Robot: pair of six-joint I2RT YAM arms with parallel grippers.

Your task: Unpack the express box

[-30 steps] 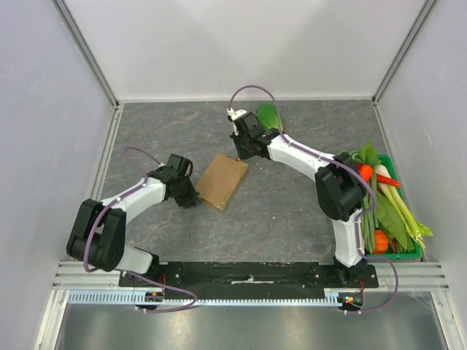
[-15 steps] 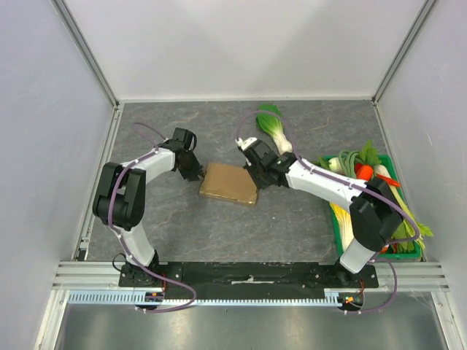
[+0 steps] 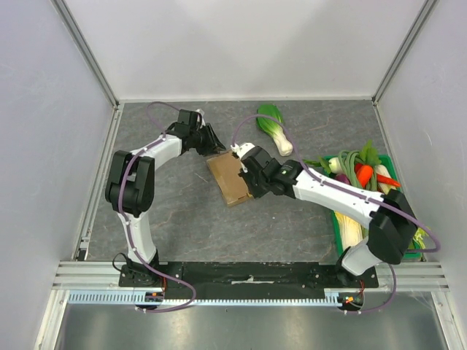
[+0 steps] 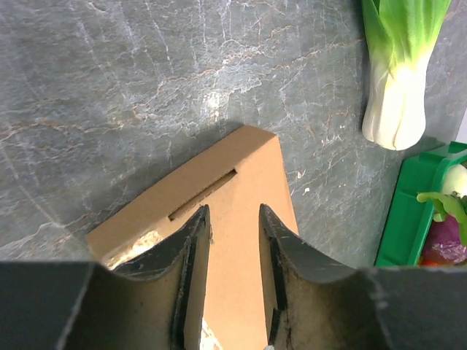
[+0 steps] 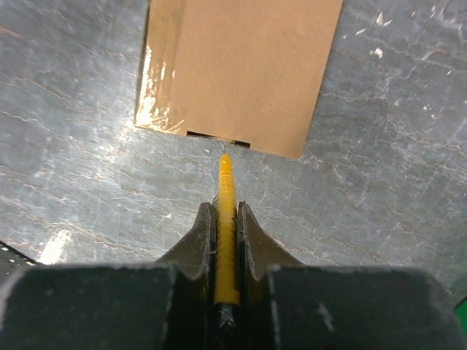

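Observation:
The express box (image 3: 228, 179), a flat brown cardboard box, lies on the grey table. My left gripper (image 3: 216, 141) is at the box's far end. In the left wrist view its fingers (image 4: 233, 211) stand apart over the box's top face (image 4: 241, 182), next to a slot in the end, with nothing between them. My right gripper (image 3: 247, 170) is at the box's right side and is shut on a yellow ridged tool (image 5: 227, 186). The tool's tip points at a slot in the box's edge (image 5: 233, 73), just short of it.
A green-and-white bok choy (image 3: 274, 128) lies behind the box, also seen in the left wrist view (image 4: 398, 73). A green crate (image 3: 412, 251) full of vegetables stands at the right wall; its corner (image 4: 408, 211) shows beside the left fingers. White walls close in the table.
The left arm swung from the box's near left round to its far end, and its jaws widened a little. The right gripper moved nearer with the yellow tool. The box turned.

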